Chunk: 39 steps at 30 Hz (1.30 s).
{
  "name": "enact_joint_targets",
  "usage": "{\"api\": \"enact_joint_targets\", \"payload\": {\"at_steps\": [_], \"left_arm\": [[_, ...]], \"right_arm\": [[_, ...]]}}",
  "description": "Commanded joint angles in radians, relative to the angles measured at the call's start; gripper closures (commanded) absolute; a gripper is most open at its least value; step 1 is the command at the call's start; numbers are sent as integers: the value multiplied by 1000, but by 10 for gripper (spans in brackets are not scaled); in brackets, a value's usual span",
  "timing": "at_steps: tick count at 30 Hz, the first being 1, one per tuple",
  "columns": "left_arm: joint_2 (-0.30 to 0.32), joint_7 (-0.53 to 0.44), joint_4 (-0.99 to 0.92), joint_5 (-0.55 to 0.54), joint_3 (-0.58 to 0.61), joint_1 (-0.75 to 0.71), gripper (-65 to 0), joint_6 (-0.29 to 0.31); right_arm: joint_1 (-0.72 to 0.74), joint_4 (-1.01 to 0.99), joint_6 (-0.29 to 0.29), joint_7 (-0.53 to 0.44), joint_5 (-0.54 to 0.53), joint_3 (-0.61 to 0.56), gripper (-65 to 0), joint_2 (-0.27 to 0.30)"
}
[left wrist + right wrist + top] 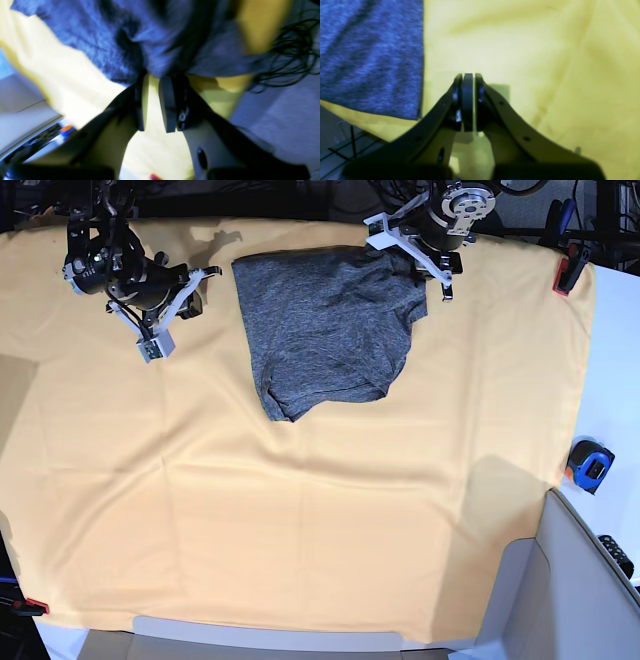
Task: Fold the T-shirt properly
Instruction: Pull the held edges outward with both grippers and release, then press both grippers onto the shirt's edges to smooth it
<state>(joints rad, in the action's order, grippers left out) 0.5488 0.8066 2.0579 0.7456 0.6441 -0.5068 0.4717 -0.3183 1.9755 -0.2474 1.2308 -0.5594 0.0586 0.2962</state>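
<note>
On the left of the base view my right gripper hangs over bare yellow-orange table cloth, clear of the garment; its wrist view shows the pads pressed together with nothing between them. Next along, the T-shirt lies near the far edge of the cloth as a compact dark-grey block, its left and top edges fairly straight, its lower right edge rounded and bunched. So I judge the folding well along: no sleeve sticks out, though the shape is not yet a tidy rectangle. Further right, my left gripper sits at the shirt's upper right corner. In its blurred wrist view the jaws stand apart with yellow cloth showing between them and grey fabric just past the tips, so it looks released, though I cannot be sure no edge is caught. What remains, I think, is squaring that rumpled right side and perhaps one last fold; a blue tape measure lies off the cloth at far right
</note>
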Motion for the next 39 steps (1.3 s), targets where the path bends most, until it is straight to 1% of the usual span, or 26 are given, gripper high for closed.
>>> {"api": "enact_joint_targets", "payload": {"at_steps": [1, 4, 7, 9, 10, 12, 14, 16, 17, 19, 20, 22, 23, 25, 27, 29, 32, 35, 39], "left_arm": [[9, 3, 16, 33, -7, -5, -129, -8], [7, 35, 16, 73, -37, 0, -129, -8], [7, 38, 19, 130, -94, 1, -129, -8], [6, 38, 28, 162, -129, 1, -129, -8], [-8, 38, 28, 173, -152, 3, -129, -8], [-57, 32, 30, 174, -220, 27, -129, -8], [-123, 3, 30, 171, -278, 70, -127, -8], [-197, -31, 30, 151, -317, 113, -127, -6], [-235, -39, 33, 119, -329, 145, -127, -3], [-284, -40, 34, 28, -335, 211, -117, -1], [-302, -36, 34, -33, -336, 248, -91, -1], [-341, 27, 31, -157, -336, 311, -9, 2], [-353, 78, 31, -231, -336, 346, 0, 23], [-362, 170, 30, -364, -336, 406, -5, 117], [-373, 256, 25, -464, -336, 443, 0, 178], [-390, 326, 10, -533, -336, 462, 0, 213], [-396, 374, -9, -599, -335, 457, 0, 226], [-393, 382, -30, -657, -335, 439, 0, 226], [-395, 382, -47, -723, -330, 386, 0, 226]], "right_arm": [[6, 20, -3, -12, -8, 5, 0, 8], [11, 20, -3, -12, -8, 7, -2, 7], [18, 23, -3, -13, -11, 10, -2, 7], [29, 29, -3, -13, -12, 31, -2, 4], [31, 31, -3, -13, -12, 43, -2, -5], [46, 37, -3, -13, -12, 77, -2, -19], [55, 45, -7, -13, -29, 105, -2, -45], [83, 45, -10, -12, -89, 99, -2, -68], [90, 45, -11, -10, -133, 94, -2, -79], [106, 37, -11, -10, -190, 59, 0, -110], [107, 35, -11, -10, -187, 34, 0, -119], [109, 35, -11, -10, -172, -21, 0, -124], [106, 35, -11, -10, -159, -58, 0, -122], [103, 29, -11, -9, -138, -135, 0, -119], [97, 5, -11, -9, -112, -199, 0, -102], [95, -35, -11, -9, -98, -247, 0, -90], [95, -114, -11, -10, -95, -288, 0, -64], [95, -163, -10, -12, -90, -302, 0, -56], [97, -207, -7, -12, -41, -303, 0, -59]]}}
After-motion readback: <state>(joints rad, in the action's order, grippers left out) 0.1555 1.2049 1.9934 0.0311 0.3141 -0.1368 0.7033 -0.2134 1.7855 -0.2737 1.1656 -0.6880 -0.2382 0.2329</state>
